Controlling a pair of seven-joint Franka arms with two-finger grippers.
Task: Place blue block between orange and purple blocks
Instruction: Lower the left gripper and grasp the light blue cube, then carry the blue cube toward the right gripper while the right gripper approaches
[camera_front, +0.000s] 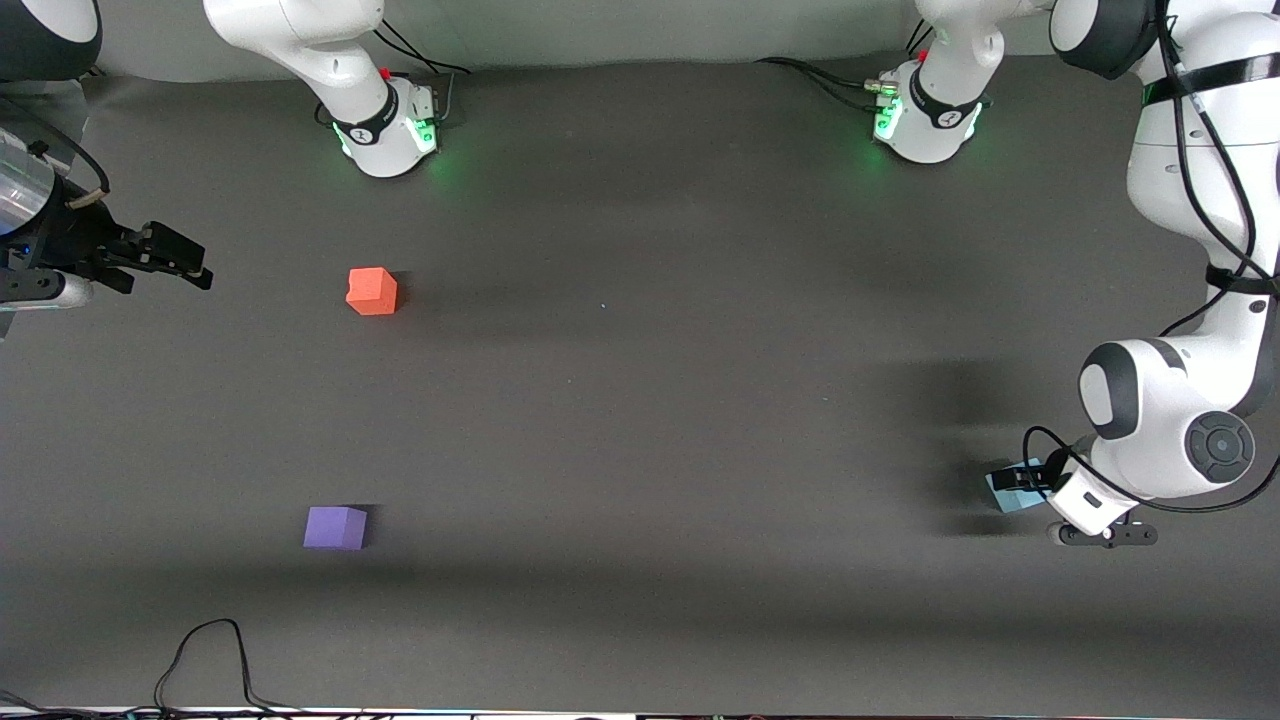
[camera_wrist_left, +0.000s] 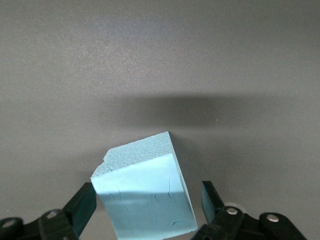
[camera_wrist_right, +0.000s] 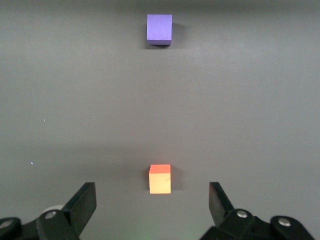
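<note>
Where the left arm bends down at its own end of the table (camera_front: 640, 420), the left end effector (camera_front: 1025, 478) sits low at the blue block (camera_front: 1008, 493); from the front camera most of that block is covered by the black fingers and the wrist, so only a pale corner shows. Seen from the left wrist, the blue block (camera_wrist_left: 145, 195) stands skewed between the two fingers (camera_wrist_left: 80, 206), which are spread with a gap on each side of it; its lower part is cut off by the frame edge, and whether either finger touches it cannot be told. Well apart, toward the right arm's end, lie the orange block (camera_front: 371, 291) and the purple block (camera_front: 335, 527), the purple nearer the front camera; bare table separates them. At the edge of the front view waits the right end effector (camera_front: 190, 265), partly cut off; its wrist view shows fingers (camera_wrist_right: 82, 202) spread wide and holding nothing, with the orange block (camera_wrist_right: 160, 179) and purple block (camera_wrist_right: 159, 28) both visible.
</note>
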